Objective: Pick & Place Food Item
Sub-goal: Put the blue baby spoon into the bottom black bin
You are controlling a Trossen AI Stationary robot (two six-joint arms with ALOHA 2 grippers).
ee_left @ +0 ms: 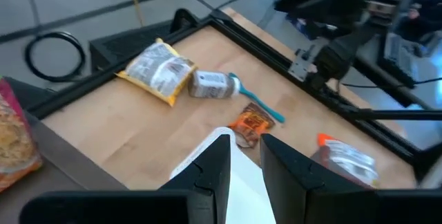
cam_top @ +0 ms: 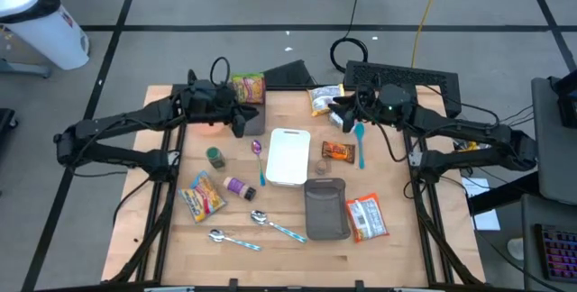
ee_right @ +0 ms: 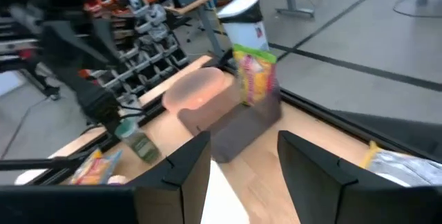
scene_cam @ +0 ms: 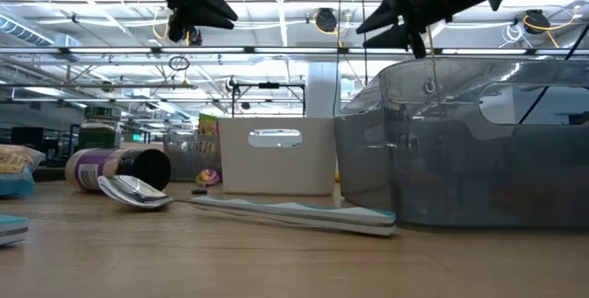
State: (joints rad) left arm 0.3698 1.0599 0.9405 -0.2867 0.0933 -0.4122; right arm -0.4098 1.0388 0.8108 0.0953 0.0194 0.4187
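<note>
Hovering right pincer (cam_top: 341, 112) above, beside orange snack pack (cam_top: 338, 151).

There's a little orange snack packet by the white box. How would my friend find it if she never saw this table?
Start at the white rectangular container in the middle of the wooden table. Look just beside it, on the right arm's side: the small orange-and-brown snack packet lies flat there, next to a teal-handled spoon. It is the smallest, darkest packet; the others are bigger and paler or yellow.

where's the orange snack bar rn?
High view: the orange bar lies right of centre on the table, between the white box and the teal spoon, just ahead of the grey tray.
</note>
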